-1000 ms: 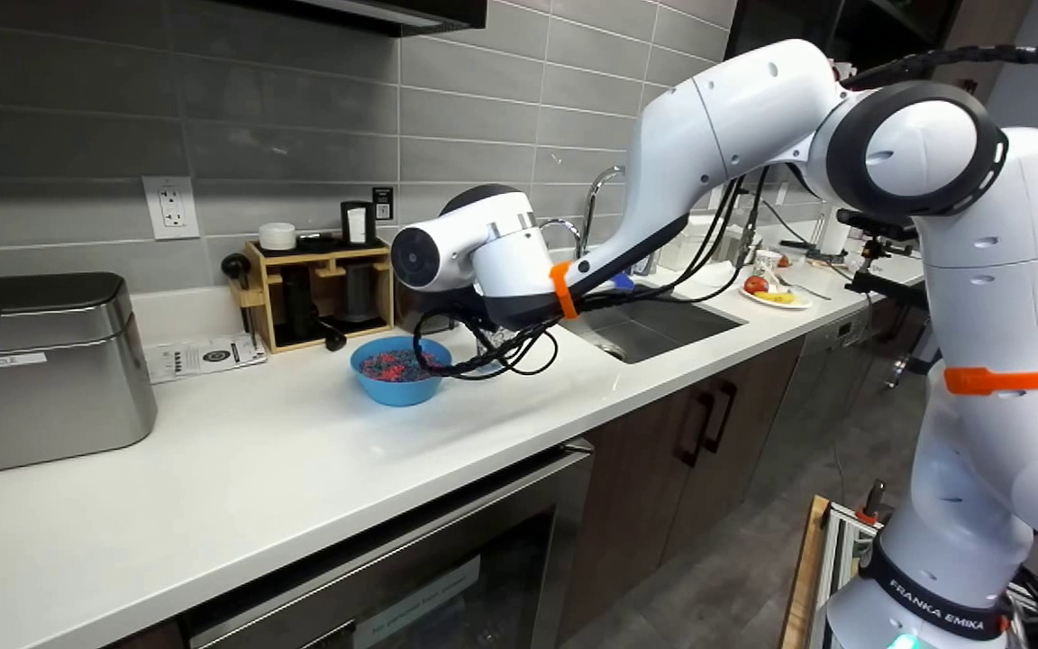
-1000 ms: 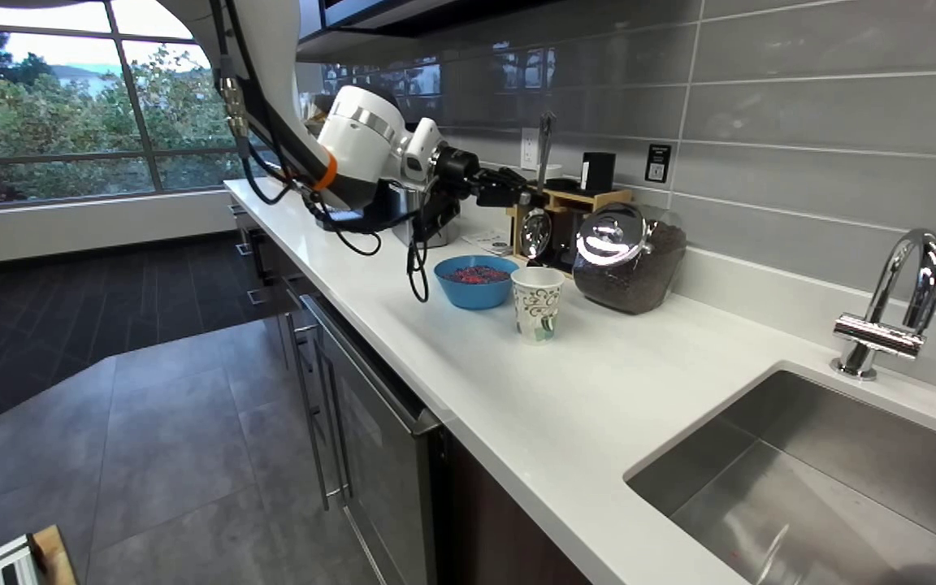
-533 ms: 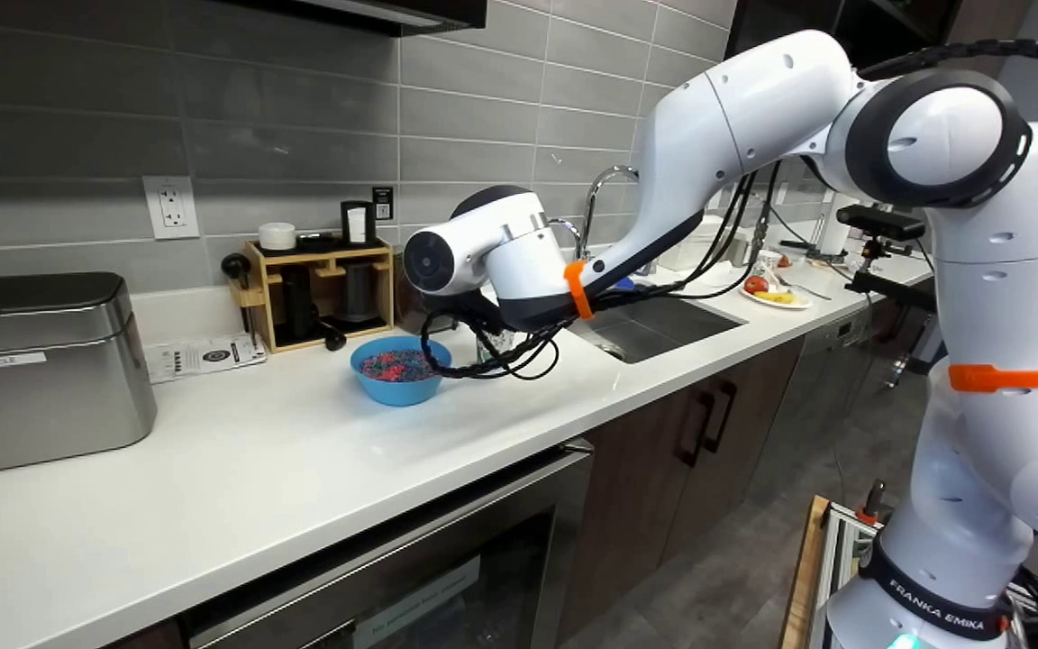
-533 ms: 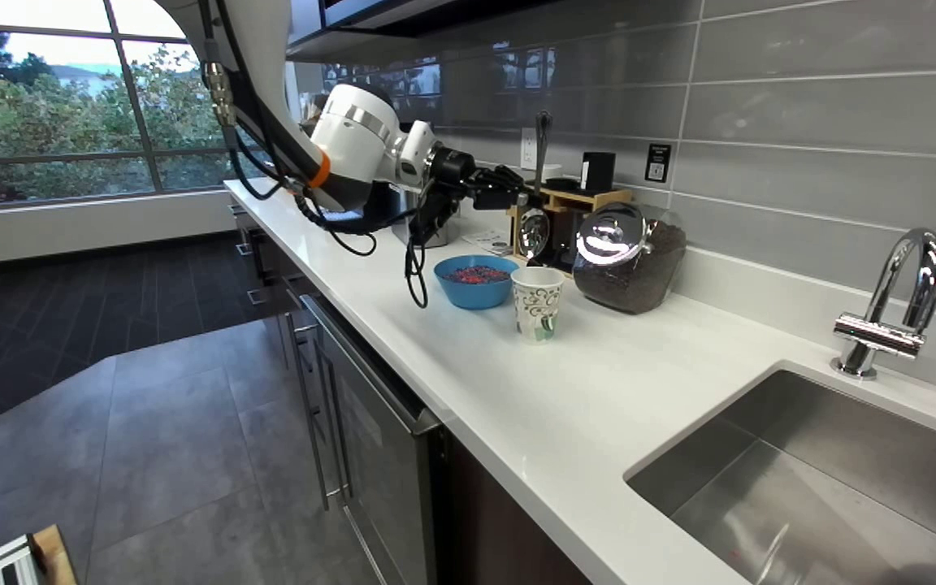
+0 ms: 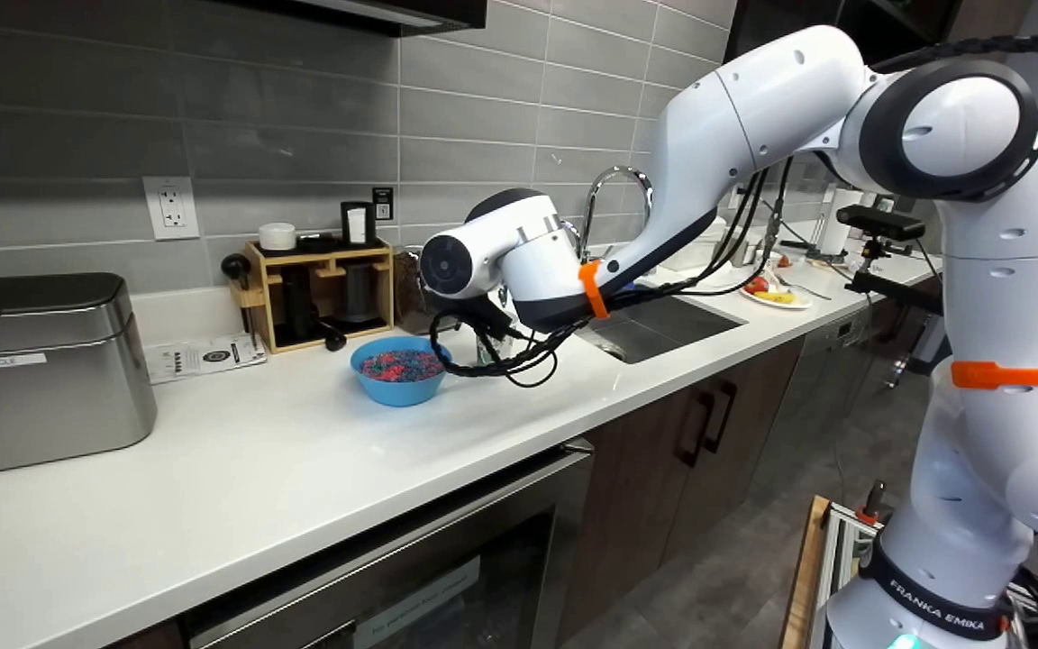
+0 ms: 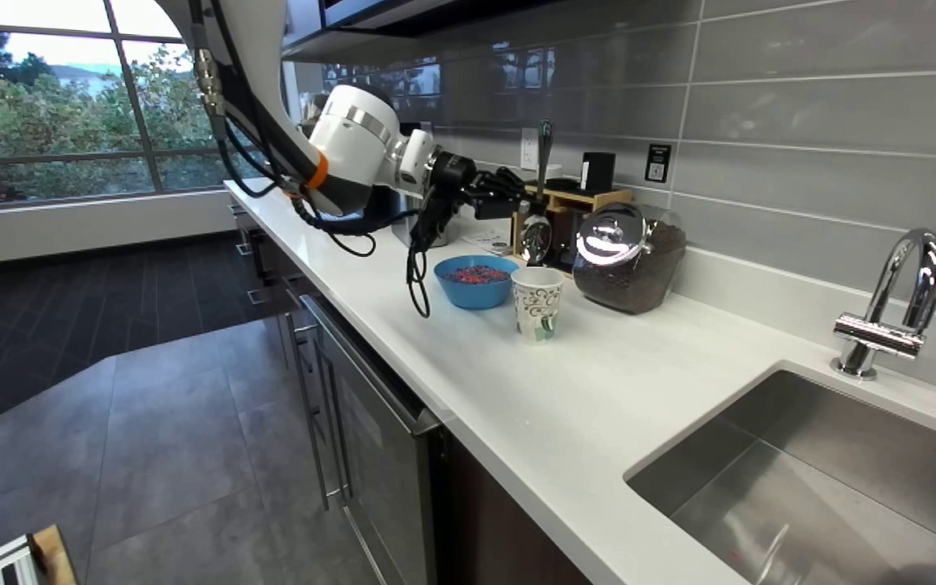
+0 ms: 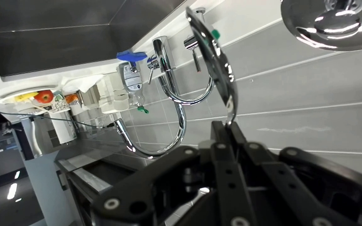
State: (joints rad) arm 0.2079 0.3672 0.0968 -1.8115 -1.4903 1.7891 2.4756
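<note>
fingers (image 7: 224,153) clench a metal spoon (image 7: 215,59), its head hanging above the counter (image 6: 598,390), while the arm (image 5: 713,135) now sits a bit nearer the sink (image 6: 704,461) than a second ago, which suggests a carry.

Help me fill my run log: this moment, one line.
gripper: shut on spoon; spoon: scoop end down; cup: upright on counter; blue bowl: beside cup, on counter, colorful bits inside
</note>
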